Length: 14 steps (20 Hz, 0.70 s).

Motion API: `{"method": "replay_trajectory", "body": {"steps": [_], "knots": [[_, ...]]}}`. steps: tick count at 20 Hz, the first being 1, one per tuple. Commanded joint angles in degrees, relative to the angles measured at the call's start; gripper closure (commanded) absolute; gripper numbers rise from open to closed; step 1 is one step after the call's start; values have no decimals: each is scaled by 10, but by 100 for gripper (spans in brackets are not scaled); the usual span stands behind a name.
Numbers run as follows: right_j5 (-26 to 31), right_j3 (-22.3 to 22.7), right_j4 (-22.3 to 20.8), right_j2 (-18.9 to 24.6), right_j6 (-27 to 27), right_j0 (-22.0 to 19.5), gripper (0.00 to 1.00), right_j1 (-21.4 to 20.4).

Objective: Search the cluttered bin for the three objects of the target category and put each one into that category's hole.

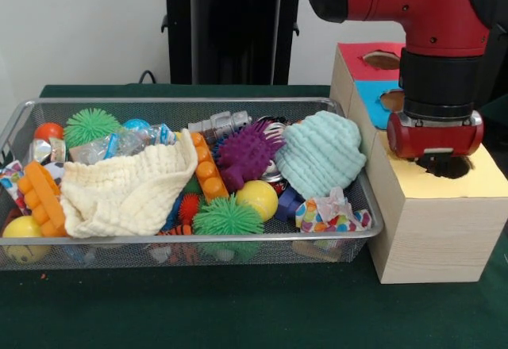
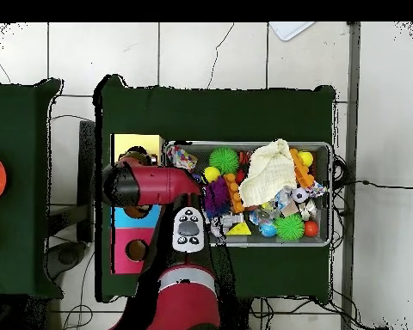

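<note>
End effector (image 1: 436,157) sits right at the dark hole (image 1: 448,166) in the yellow top panel of the wooden sorting box (image 1: 432,230); its tips are hidden in the hole's shadow, so wide, narrow or holding something: cannot tell; red and black arm (image 1: 413,8) drops onto it from above; overhead view shows the arm (image 2: 150,185) lying across the box (image 2: 137,146) and covering that hole; behind the yellow panel come a blue panel (image 1: 373,95) and a red panel (image 1: 361,59), each with its own hole; box stands on the green bench (image 1: 238,309) just beside the silver wire mesh bin (image 1: 190,242); bin is packed: mint knitted cloth (image 1: 321,152) at the end nearest the box, purple spiky rubber ball (image 1: 244,155) beside it, cream waffle-weave cloth (image 1: 131,190) draped over the middle, green spiky ball (image 1: 227,216) and plain yellow ball (image 1: 257,198) at the front wall, orange linked plastic blocks (image 1: 44,198), second green spiky ball (image 1: 89,125) at the back, crumpled clear plastic bottle (image 1: 119,144), multicoloured patterned fabric piece (image 1: 329,214) in the front corner by the box; which bin items belong to the target category cannot be told.
</note>
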Motion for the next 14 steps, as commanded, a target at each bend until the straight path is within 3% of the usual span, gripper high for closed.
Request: {"method": "replay_trajectory", "body": {"steps": [1, 4, 8, 14], "knots": [[46, 40, 1, 11, 88, -9, 100, 41], [126, 76, 8, 11, 82, -7, 100, -32], [196, 88, 16, 7, 81, -5, 100, -86], [235, 87, 15, 12, 83, -7, 100, -110]]}}
